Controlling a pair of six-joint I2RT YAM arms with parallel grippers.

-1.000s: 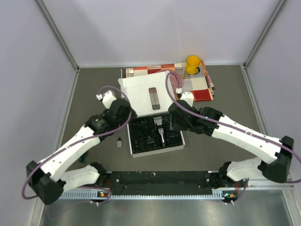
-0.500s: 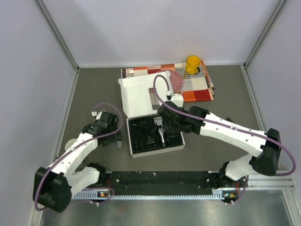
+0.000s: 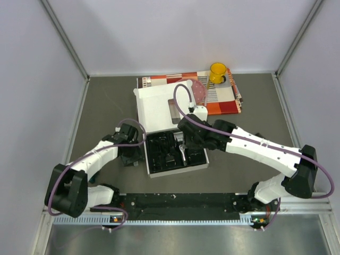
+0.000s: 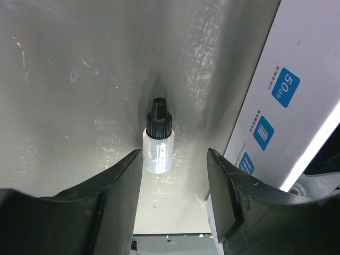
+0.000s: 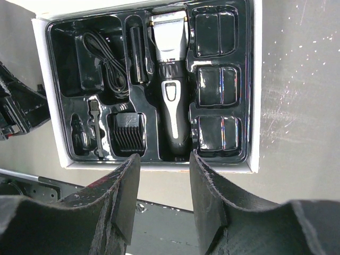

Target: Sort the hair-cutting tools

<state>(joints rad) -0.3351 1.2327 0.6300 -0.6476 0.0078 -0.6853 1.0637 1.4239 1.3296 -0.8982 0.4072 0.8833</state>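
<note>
Found the left gripper partly open at the bottom of the left wrist view, fingers flanking a small clear bottle without touching it. Saw the bottle on the grey table, black cap toward the top of the frame, nearer the left-hand finger; could not tell whether standing or lying. Noted the white box just beside it, filling the right of the frame.

Judged a few ways for this to go wrong. Risked an uneven close, with the nearer finger arriving first and nudging the bottle aside or tipping it. Risked a slip too, given smooth round plastic. Risked catching the box wall with the other finger and dragging the box.

Found the right gripper open with nothing held, hovering over the black tray. Spotted the clipper lying in the tray's middle slot, blade toward the top, the cord in the upper left pocket and a guard comb lower down. Took the three pockets on the right for empty.

From above, saw the left arm folded tight, elbow at lower left, wrist against the box's left side. Saw the right arm stretched from the far right up to the tray.
</note>
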